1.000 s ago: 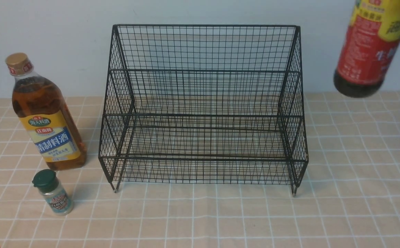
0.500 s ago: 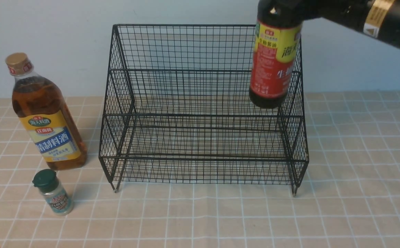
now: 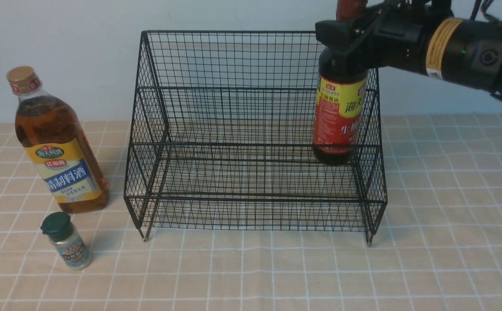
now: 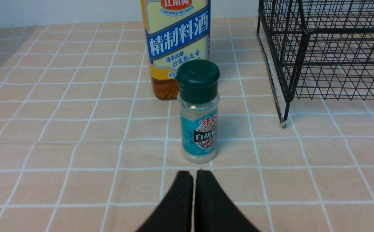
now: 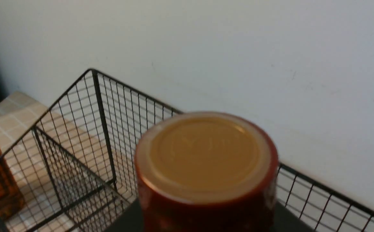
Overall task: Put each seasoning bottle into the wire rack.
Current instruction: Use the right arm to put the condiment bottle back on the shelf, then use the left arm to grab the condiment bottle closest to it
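The black wire rack (image 3: 251, 86) stands mid-table. My right gripper (image 3: 348, 45) is shut on the neck of the dark sauce bottle (image 3: 337, 121), which hangs upright inside the rack's right end with its base low behind the middle rail. The bottle's tan-topped red cap (image 5: 206, 154) fills the right wrist view. Left of the rack stand the tall amber bottle (image 3: 56, 151) and the small green-capped shaker (image 3: 65, 242). My left gripper (image 4: 191, 174) is shut and empty, low over the cloth just short of the shaker (image 4: 198, 112), with the amber bottle (image 4: 175, 48) behind it.
A checked beige tablecloth (image 3: 449, 216) covers the table and a pale wall (image 3: 61, 34) rises close behind the rack. The rack's left front foot (image 4: 283, 124) stands to one side of the shaker.
My right arm has carried the dark sauce bottle from the upper right, leftward and down into the rack's right end. The left gripper and the other bottles have not moved.
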{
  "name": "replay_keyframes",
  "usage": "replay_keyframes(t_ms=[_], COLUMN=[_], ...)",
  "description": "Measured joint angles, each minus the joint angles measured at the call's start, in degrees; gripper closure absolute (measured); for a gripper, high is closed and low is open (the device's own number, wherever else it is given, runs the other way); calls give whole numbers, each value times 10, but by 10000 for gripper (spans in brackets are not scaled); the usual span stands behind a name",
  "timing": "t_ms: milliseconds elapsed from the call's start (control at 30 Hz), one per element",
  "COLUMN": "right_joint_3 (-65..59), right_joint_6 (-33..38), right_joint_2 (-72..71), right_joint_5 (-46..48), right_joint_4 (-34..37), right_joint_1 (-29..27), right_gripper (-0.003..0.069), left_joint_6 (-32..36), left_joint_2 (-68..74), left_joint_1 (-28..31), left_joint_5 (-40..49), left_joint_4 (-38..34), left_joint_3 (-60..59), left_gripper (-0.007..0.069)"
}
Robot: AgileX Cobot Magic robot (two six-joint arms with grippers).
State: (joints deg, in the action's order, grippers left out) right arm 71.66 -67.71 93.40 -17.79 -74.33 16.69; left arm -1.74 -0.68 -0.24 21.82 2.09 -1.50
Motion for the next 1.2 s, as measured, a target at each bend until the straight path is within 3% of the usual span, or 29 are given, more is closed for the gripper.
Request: replay_keyframes(t_ms=[200, 367, 633, 900, 1200], right_joint_3=[3, 5, 6, 10, 10], right_joint_6=[-144, -239, -275, -290, -300], right_joint_2=[16, 29, 32, 22, -75], right_joint_5=[-12, -15, -6, -28, -31], right_joint_4=[-181, -267, -267, -267, -267], right_joint_1=[0, 0, 0, 0, 0], right_gripper=[393, 393, 391, 270, 251], left_joint_6=[0, 0, 0, 0, 0], left_joint_2=[0, 0, 0, 0, 0], left_joint_1=[0, 0, 0, 0, 0], left_joint_5=[0, 0, 0, 0, 0], left_joint_4=[0, 0, 0, 0, 0], left_joint_3=[0, 0, 0, 0, 0], left_gripper=[631, 631, 631, 631, 631])
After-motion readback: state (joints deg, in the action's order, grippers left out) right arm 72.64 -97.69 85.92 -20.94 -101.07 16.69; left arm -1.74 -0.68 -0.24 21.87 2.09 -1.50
